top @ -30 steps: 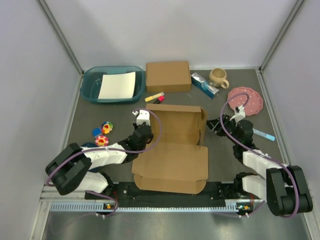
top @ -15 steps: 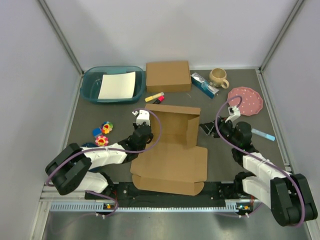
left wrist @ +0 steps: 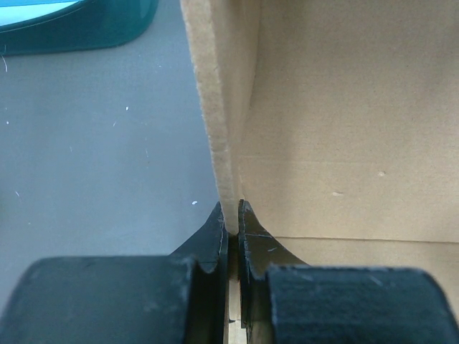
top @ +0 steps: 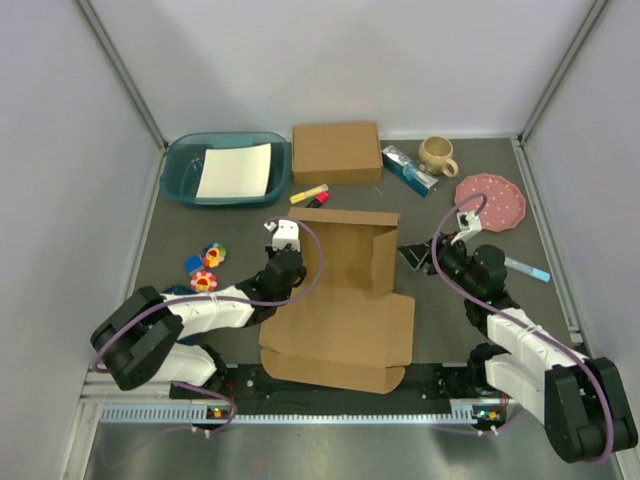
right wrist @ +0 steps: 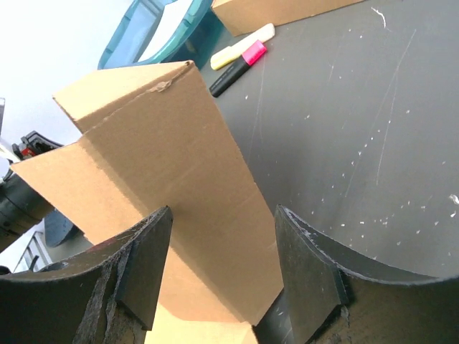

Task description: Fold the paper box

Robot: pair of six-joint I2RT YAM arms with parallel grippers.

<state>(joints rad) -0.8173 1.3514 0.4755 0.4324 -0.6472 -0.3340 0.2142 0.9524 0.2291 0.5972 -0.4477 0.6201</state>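
The paper box [top: 345,300] is a brown die-cut sheet at the table's middle, its far half raised into walls and its near flap flat. My left gripper [top: 286,268] is shut on the box's raised left side wall [left wrist: 215,107], whose edge runs between the fingertips [left wrist: 219,222]. My right gripper [top: 415,256] is open at the box's right side, and its fingers [right wrist: 147,258] point at the outer face of the raised right flap [right wrist: 172,165] without gripping it.
A smaller closed cardboard box [top: 336,152] stands at the back. A teal bin with white paper [top: 225,168], highlighters [top: 310,194], a carton [top: 408,168], a mug [top: 437,154], a pink plate [top: 491,201], a blue pen [top: 527,268] and small toys [top: 205,268] lie around.
My right gripper has moved left against the box's right flap, which is pushed inward. The box has shifted slightly left and nearer. My left gripper keeps its hold.
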